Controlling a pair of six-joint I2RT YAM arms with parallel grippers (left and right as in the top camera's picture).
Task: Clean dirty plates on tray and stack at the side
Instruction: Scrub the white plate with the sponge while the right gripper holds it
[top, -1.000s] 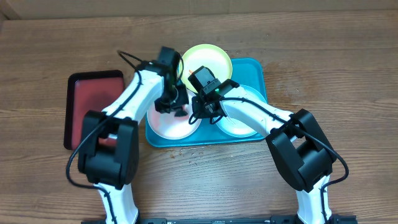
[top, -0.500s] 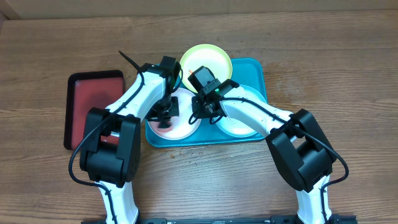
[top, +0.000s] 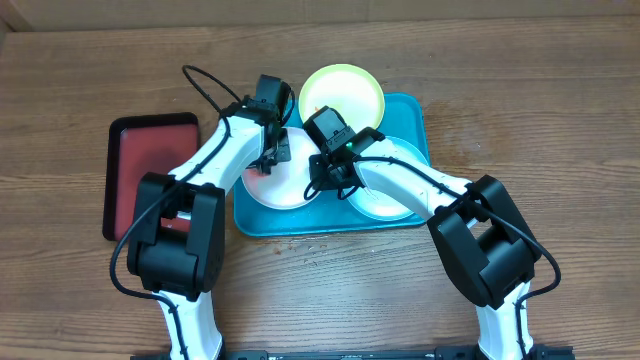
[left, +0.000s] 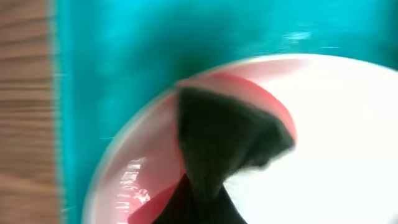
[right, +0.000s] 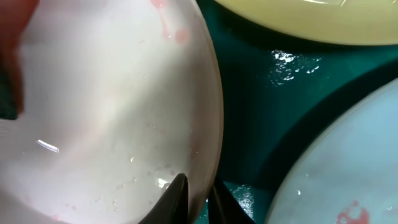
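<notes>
Plates were all three on the blue tray (top: 330, 222): the white plate (top: 285, 190) at its 9 o'clock side, the mint plate (top: 380, 207) at 3 o'clock, and the yellow-green plate (top: 343, 95) at 12 o'clock, hanging over the far rim. None was stacked at the side yet. The left hand (top: 272, 150) was pressed together on a dark cloth (left: 224, 137), which lay on the white plate near the rim. The right hand (right: 198, 196) pinched the rim of the same plate at its 3 o'clock edge, one finger inside and one outside. To wipe well, I think the cloth should press flat and sweep from the rim toward the middle, so the dirt is not pushed onto the tray. The right hand should hold firm, because the plate may slide or tilt under pressure. Faint pink spots (right: 177, 34) close to the rim also needed a pass.
</notes>
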